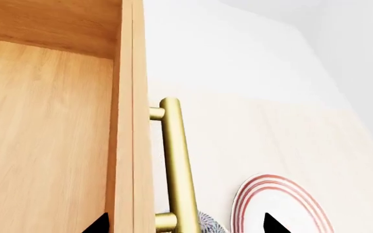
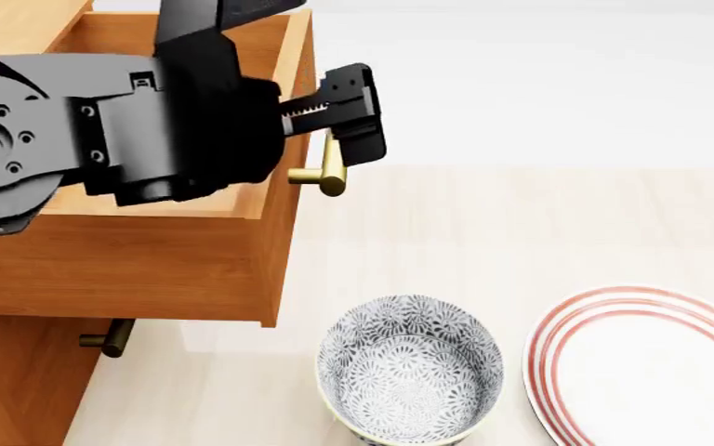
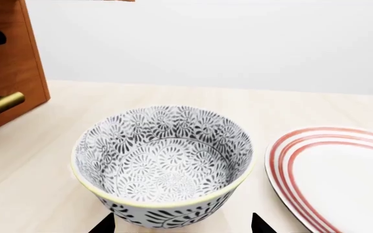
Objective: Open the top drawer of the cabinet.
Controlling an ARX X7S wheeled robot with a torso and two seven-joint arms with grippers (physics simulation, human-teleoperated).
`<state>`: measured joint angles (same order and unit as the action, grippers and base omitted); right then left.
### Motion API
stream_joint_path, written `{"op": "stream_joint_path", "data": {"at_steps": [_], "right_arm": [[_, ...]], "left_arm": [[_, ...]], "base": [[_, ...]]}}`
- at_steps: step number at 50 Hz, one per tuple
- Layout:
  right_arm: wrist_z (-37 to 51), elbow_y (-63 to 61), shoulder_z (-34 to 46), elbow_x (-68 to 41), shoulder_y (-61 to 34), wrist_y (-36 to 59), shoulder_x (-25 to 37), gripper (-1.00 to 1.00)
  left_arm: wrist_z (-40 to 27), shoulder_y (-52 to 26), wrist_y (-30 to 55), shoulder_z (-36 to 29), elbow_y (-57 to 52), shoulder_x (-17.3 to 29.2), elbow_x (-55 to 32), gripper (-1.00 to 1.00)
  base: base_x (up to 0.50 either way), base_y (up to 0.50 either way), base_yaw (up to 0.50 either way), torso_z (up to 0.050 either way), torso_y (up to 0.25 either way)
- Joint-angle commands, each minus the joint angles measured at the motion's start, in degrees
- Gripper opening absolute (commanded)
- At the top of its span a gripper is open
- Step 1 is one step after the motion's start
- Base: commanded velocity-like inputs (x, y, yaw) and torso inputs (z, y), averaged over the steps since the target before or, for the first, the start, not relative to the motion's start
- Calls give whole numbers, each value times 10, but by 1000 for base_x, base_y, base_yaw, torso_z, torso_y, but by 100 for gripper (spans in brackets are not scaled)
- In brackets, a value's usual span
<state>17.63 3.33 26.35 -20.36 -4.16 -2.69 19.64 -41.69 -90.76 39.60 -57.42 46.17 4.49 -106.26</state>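
top drawer (image 2: 146,251): pulled way out of the cabinet (image 2: 10,372), hanging over the worktop (image 2: 556,223). Open box of it sits behind the left jaws, mostly hidden by the arm in the head view.

brass handle (image 1: 177,170): on the drawer front, running right between the two left fingertips in the left wrist view. In the head view just the end of the bar pokes out below the black jaw.

left gripper (image 2: 338,130): jaws are straddling the handle, one tip on the drawer-front side, the other on the outer side. Can't honestly tell if they're pinching the bar or just sitting around it.

right gripper (image 3: 181,224): only the two dark fingertips show in its wrist view, spread apart with nothing held, the bowl sitting right in front of the gap.

patterned bowl (image 2: 411,367): black-and-white floral, upright on the worktop, below the left jaws in the head view and just ahead of the right ones.

plate (image 2: 649,367): white with red rings, flat on the worktop, beside the bowl, not touching it.

lower drawer handle (image 2: 109,336): same brass bar, peeking out under the open drawer, well clear of either set of jaws.
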Motion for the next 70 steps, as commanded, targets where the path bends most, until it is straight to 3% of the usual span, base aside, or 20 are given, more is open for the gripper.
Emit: {"op": "stream_joint_path", "data": {"at_steps": [1, 11, 33, 41, 49, 53, 70], "right_arm": [[-12, 3, -9, 9, 0, -1, -11, 100], [-10, -1, -5, 10, 3, 2, -9, 100], [-6, -4, -2, 9, 4, 3, -8, 100], [-5, 2, -4, 6, -1, 3, -9, 100], [-3, 2, -5, 2, -2, 7, -8, 100], [-3, 3, -4, 3, -1, 4, -8, 100], [-7, 20, 0, 7, -3, -9, -11, 100]], "left_arm": [[24, -16, -70, -6, -154, 7, -4, 100], [-19, -21, -103, -44, -278, 59, 100, 100], [-76, 47, -125, -45, -516, 147, 122, 100], [-124, 63, -136, -65, -657, 194, 219, 100], [-236, 45, -100, -112, -787, 226, 377, 100], [-279, 49, -81, -131, -830, 233, 415, 100], [-281, 156, -99, -222, -892, 266, 545, 100]], "base": [[0, 0, 0, 0, 0], [0, 0, 0, 0, 2], [0, 0, 0, 0, 0], [0, 0, 0, 0, 0], [0, 0, 0, 0, 0], [0, 0, 0, 0, 0], [0, 0, 0, 0, 0]]}}
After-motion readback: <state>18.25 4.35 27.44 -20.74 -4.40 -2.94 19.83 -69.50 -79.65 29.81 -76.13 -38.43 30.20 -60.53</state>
